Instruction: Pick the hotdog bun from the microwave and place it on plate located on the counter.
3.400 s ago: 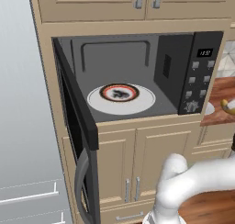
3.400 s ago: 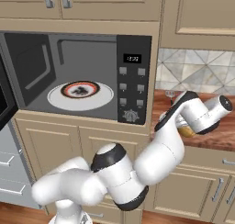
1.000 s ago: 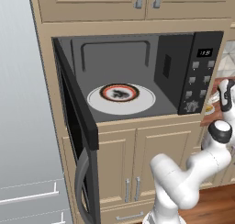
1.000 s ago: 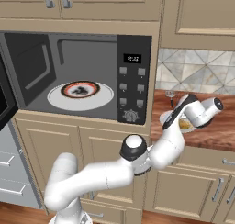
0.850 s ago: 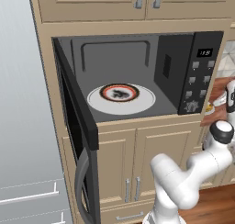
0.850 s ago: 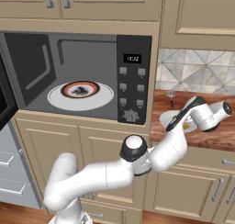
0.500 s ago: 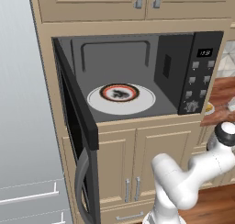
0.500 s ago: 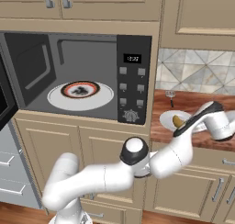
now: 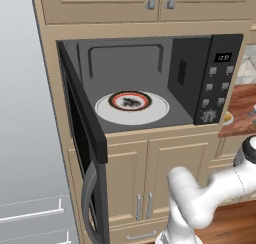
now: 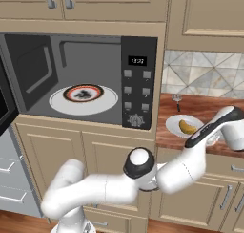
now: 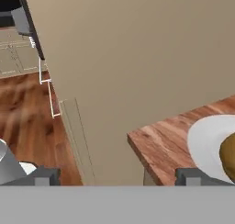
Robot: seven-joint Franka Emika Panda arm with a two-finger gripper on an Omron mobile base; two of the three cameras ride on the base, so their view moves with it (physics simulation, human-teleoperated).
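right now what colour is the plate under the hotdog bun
Pale white plate, clearest in the right base view.

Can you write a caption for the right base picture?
Hotdog bun lies on the plate beside the open microwave.

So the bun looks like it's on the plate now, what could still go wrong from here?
1. The arm crosses right over the plate, so a low pull-back could clip it or roll the hotdog bun off.
2. The plate sits near the counter edge; a nudge might push it over.
3. The microwave door hangs open and could catch a swinging arm.
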